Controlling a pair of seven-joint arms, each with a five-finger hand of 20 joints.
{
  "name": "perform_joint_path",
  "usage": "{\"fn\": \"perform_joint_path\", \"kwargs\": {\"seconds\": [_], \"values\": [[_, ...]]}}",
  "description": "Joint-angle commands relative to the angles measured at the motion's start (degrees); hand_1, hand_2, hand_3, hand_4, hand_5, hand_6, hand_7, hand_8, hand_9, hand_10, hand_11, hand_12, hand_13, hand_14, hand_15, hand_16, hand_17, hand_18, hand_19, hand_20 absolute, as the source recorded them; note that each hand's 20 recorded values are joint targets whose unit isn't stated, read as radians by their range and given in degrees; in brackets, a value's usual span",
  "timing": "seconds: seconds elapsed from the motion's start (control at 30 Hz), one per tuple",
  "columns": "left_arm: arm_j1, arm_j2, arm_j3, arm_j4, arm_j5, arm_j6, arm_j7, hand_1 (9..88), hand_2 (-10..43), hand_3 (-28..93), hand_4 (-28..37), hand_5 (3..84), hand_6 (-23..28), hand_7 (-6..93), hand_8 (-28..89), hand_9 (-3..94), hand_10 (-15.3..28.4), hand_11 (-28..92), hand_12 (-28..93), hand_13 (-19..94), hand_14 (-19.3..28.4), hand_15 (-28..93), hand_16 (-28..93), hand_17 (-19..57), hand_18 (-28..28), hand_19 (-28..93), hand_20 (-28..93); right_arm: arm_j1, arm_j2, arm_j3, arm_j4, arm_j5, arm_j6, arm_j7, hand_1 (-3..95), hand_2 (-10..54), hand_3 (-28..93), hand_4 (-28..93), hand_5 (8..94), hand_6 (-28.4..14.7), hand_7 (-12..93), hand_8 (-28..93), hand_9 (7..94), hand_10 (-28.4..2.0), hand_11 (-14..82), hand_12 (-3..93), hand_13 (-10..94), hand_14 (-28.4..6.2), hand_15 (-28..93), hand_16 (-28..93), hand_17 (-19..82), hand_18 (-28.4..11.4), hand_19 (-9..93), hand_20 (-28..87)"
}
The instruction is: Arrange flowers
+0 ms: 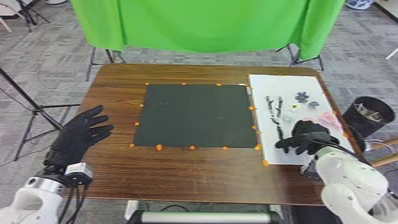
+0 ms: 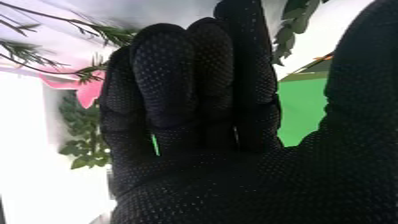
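In the head view my right hand (image 1: 307,138) is low over the white sheet's near part, its fingers toward dark stems (image 1: 274,116) that lie lengthwise on the sheet. Dark leafy pieces (image 1: 303,97) and a pink flower (image 1: 330,121) rest farther along the sheet. The right wrist view has my right hand (image 2: 213,165) with fingers extended and nothing held; green sprigs (image 2: 114,35), a pink bloom (image 2: 87,91) and leaves (image 2: 290,30) appear beyond them. My left hand (image 1: 82,134) is open over the table's left edge.
A dark green mat (image 1: 194,116) lies mid-table, with small orange markers around it and along the white sheet (image 1: 266,82). Past the right edge of the wooden table (image 1: 111,165) stands a black bin (image 1: 371,116). A green cloth (image 1: 209,25) hangs behind the table.
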Motion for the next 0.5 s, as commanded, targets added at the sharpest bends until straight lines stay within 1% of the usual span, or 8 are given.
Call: {"fn": "perform_joint_path", "kwargs": {"seconds": [0.03, 0.1, 0.13, 0.2, 0.23, 0.43, 0.47, 0.5], "values": [[0.6, 0.00, 0.19, -0.13, -0.28, 0.02, -0.06, 30.5, -8.8, 67, -24.9, 29.7, 3.7, 25.0, -13, 27.8, 12.2, 32, 15, 27, 15.1, 48, -4, -5.5, 22.7, 52, 8, 0.7, 0.1, -3.7, 3.1, -1.8, -0.3, 3.1, 27.1, -9.2, 79, -28, 67.6, 0.2, 50, -21, 71.6, -11.9, 59.1, 32.4, 72, -10.5, 72, 22, 37, -22.2, 93, 29], [0.7, -0.03, 0.22, -0.21, -0.30, 0.07, -0.08, 30.4, -8.8, 67, -24.8, 29.8, 3.8, 25.0, -13, 27.8, 12.2, 32, 15, 27, 15.1, 48, -4, -5.5, 22.7, 52, 8, 0.6, 0.1, -4.5, 3.3, -2.4, -0.1, 3.3, 28.9, -9.4, 79, -28, 68.7, 0.7, 51, -21, 73.1, -11.8, 59.5, 32.7, 74, -10.1, 73, 23, 38, -22.4, 93, 32], [0.6, -0.05, 0.25, -0.17, -0.27, 0.03, -0.08, 30.4, -8.8, 67, -24.8, 29.8, 3.8, 24.9, -13, 27.8, 12.2, 32, 15, 27, 15.1, 48, -4, -5.5, 22.7, 52, 8, 0.6, 0.0, -4.8, 3.4, -2.5, -0.2, 3.2, 29.9, -9.5, 79, -28, 69.1, 0.8, 51, -17, 73.8, -11.8, 59.6, 32.9, 74, -9.9, 73, 23, 39, -22.3, 93, 33], [0.6, -0.11, 0.28, -0.17, -0.37, 0.11, -0.22, 30.4, -8.8, 67, -24.8, 29.8, 3.8, 25.0, -13, 27.8, 12.2, 32, 15, 27, 15.1, 48, -4, -5.5, 22.7, 52, 8, 0.6, -0.1, -5.4, 3.7, -3.0, -0.6, 2.8, 33.6, -9.5, 77, -28, 69.3, 0.2, 51, -2, 74.9, -11.6, 59.7, 33.3, 76, -9.5, 73, 24, 40, -22.2, 93, 35], [0.8, -0.08, 0.26, -0.28, -0.40, 0.33, -0.17, 30.4, -8.8, 67, -24.9, 29.8, 3.8, 25.0, -13, 27.8, 12.2, 32, 15, 27, 15.1, 48, -4, -5.5, 22.7, 52, 8, 0.7, -0.2, -5.8, 3.8, -3.0, -0.6, 2.8, 36.1, -9.5, 76, -28, 69.6, 0.0, 52, 0, 74.9, -11.6, 59.7, 33.3, 76, -9.5, 73, 24, 41, -21.8, 93, 36], [0.9, -0.16, 0.30, -0.23, -0.58, 0.22, -0.18, 30.3, -8.6, 67, -25.0, 29.8, 3.8, 24.9, -13, 28.0, 12.3, 32, 15, 27, 15.2, 48, -4, -5.5, 22.7, 52, 8, 0.1, -0.6, -6.9, 4.8, -3.4, 0.3, 1.8, 42.5, -9.5, 78, -28, 70.0, -0.2, 53, 0, 76.4, -11.3, 59.5, 33.6, 77, -9.1, 73, 24, 43, -21.2, 93, 37], [0.8, -0.19, 0.26, -0.23, -0.56, 0.18, -0.22, 30.3, -8.6, 67, -25.1, 29.8, 3.8, 24.9, -13, 28.0, 12.3, 32, 15, 27, 15.2, 48, -4, -5.5, 22.7, 52, 8, 3.7, 0.6, -13.1, 4.7, -1.7, 1.8, 5.7, 43.0, -9.5, 79, -28, 70.1, -0.2, 53, 0, 76.7, -11.2, 59.1, 34.4, 77, -9.1, 73, 24, 43, -21.2, 93, 37], [0.8, -0.13, 0.34, -0.21, -0.57, 0.28, -0.20, 30.3, -8.5, 67, -25.1, 29.9, 3.8, 24.8, -13, 28.1, 12.3, 32, 15, 27, 15.2, 48, -4, -5.6, 22.7, 52, 8, 3.5, 0.5, -13.0, 4.7, -1.5, 1.9, 5.3, 43.4, -9.5, 79, -28, 70.2, -0.1, 53, 0, 77.1, -11.1, 58.2, 36.3, 77, -9.0, 73, 24, 43, -21.2, 93, 37]]}}
